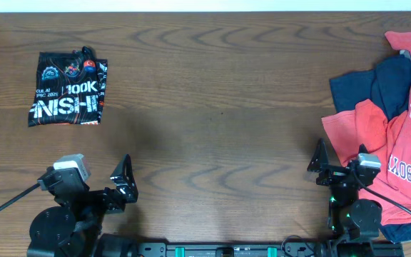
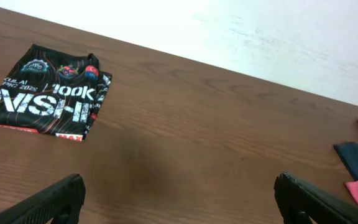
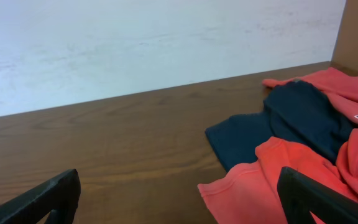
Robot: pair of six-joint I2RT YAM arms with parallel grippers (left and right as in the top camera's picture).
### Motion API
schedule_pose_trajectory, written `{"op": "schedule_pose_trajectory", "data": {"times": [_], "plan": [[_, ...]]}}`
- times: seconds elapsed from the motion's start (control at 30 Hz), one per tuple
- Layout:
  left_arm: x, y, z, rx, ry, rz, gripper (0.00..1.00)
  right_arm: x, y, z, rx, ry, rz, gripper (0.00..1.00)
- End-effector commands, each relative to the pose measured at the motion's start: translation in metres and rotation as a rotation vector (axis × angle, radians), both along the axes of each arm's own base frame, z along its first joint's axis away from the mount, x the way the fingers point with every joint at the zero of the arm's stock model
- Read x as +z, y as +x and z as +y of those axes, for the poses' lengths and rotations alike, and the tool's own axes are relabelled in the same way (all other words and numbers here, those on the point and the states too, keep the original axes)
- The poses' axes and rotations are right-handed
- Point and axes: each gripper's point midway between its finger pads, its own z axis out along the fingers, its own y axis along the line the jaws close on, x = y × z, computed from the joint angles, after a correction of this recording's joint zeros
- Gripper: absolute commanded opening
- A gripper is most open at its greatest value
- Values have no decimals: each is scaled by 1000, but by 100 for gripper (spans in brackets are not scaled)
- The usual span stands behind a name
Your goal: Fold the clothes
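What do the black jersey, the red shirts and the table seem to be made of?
The black jersey looks like smooth synthetic sports fabric: it has crisp printed lettering and lies flat where folded. The red shirts are probably matte cotton knit, with soft, loose wrinkles. The table is dark wood or wood-look laminate, with visible grain and a slight sheen.

- Light is soft and even across the overhead view; the dark wood table (image 1: 212, 78) shows only a mild sheen.
- A faint, diffuse dark patch lies on the wood right of the folded black jersey (image 1: 68, 93).
- In both wrist views the white wall (image 2: 260, 37) is bright, nearly washed out.
- The left gripper fingers (image 2: 48, 202) and right gripper fingers (image 3: 319, 199) are near-black, soft-edged shapes.
- The jersey's lettering looks slightly blurred in the left wrist view.
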Motion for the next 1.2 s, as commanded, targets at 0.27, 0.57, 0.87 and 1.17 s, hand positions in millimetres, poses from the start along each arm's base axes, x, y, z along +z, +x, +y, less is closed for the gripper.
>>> {"op": "schedule_pose_trajectory", "data": {"times": [0.27,0.57,0.87,1.17], "plan": [[-1,0,1,5,8,0,98,-1,0,-2,-4,-14,4,99],[-68,3,18,71,104,126,98,-1,0,-1,-3,-14,4,99],[-122,40,24,130,72,-77,98,-1,0,-1,-3,-14,4,99],[-147,66,27,151,52,-217,98,-1,0,-1,-3,-14,4,99]]}}
